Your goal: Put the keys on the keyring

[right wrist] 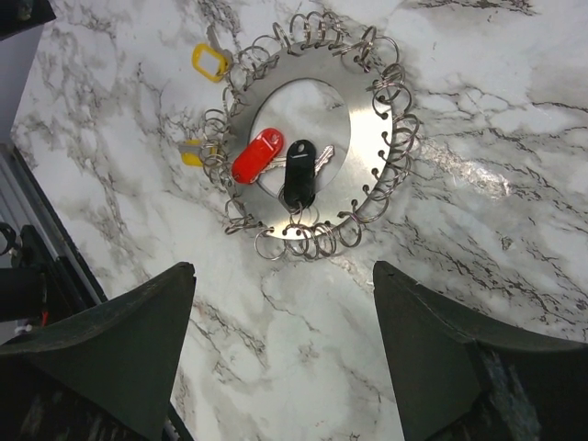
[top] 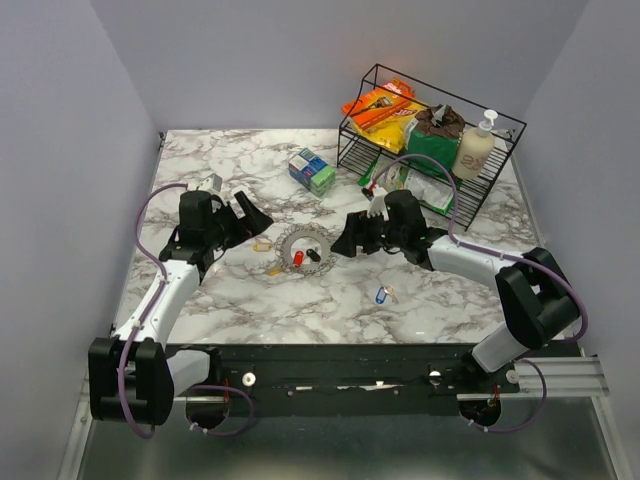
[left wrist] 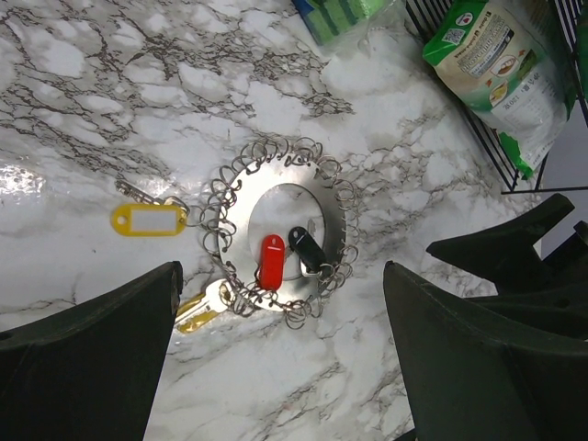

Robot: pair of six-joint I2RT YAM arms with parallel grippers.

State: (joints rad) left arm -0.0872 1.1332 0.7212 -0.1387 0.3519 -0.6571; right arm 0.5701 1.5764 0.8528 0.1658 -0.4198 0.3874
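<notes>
The keyring point(top: 303, 243) point(left wrist: 246, 209) point(right wrist: 364, 138) is laid flat in the middle of the desk point(top: 450, 305), far from every edge, with bare marble all around. A red key point(left wrist: 270, 260) point(right wrist: 256, 155) and a black key point(left wrist: 305, 248) point(right wrist: 299, 172) are seen in its hole. A yellow key point(left wrist: 147, 219) is just beside it. A blue key point(top: 381, 295) is nearer the front edge. The left claw point(top: 248, 216) point(left wrist: 280, 367) and the right claw point(top: 345, 241) point(right wrist: 280, 358) are held wide open, with nothing gripped. The writing on the green bag point(left wrist: 491, 64) cannot be read.

Plenty of bare marble table point(top: 330, 312) in front of the keyring point(top: 300, 253), with just the blue key point(top: 381, 295) lying there. The left gripper point(top: 255, 212) and right gripper point(top: 342, 236) crowd its sides, both spread wide. Small boxes point(top: 312, 171) sit behind it, and the wire rack point(top: 430, 140) blocks the far right.
</notes>
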